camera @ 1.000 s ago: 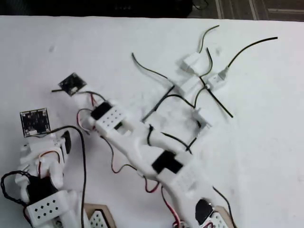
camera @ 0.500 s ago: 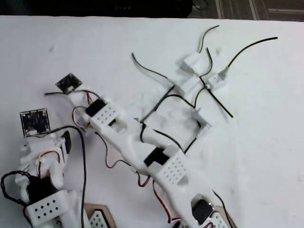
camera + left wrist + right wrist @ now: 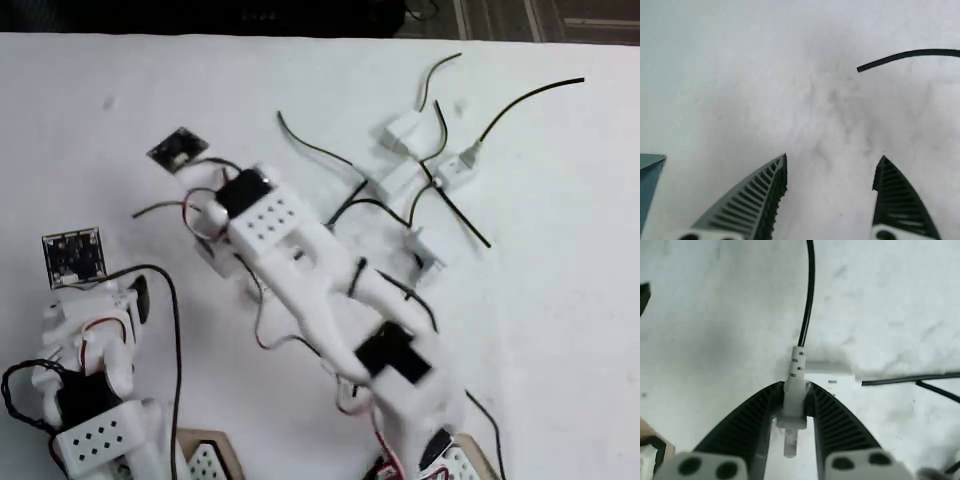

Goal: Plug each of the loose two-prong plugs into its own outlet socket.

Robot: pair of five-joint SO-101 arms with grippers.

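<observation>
The right gripper (image 3: 795,386) is closed firmly on a white plug (image 3: 796,405), with one finger on each side of it. The plug lies lengthwise between the fingers, and its cord end sticks out past the tips. From this end a black cord (image 3: 808,300) runs away over the white table (image 3: 900,300). A white block (image 3: 827,371) lies on the table just beside the front of the plug; I cannot tell if the two touch. A second cord (image 3: 910,378) starts at the other side of the block.

In the high view the right arm (image 3: 320,280) stretches from the near edge of the table (image 3: 560,330) to its middle, with the wrist a little to the left of the middle. Several white pieces (image 3: 403,130) with black cords lie to the right of the middle, toward the far edge.

The left arm (image 3: 90,340) is folded at the near left corner. The left gripper (image 3: 834,157) is wide open and holds nothing. Bare table is under it, and a loose cord end (image 3: 905,56) lies on the table well apart from the tips
</observation>
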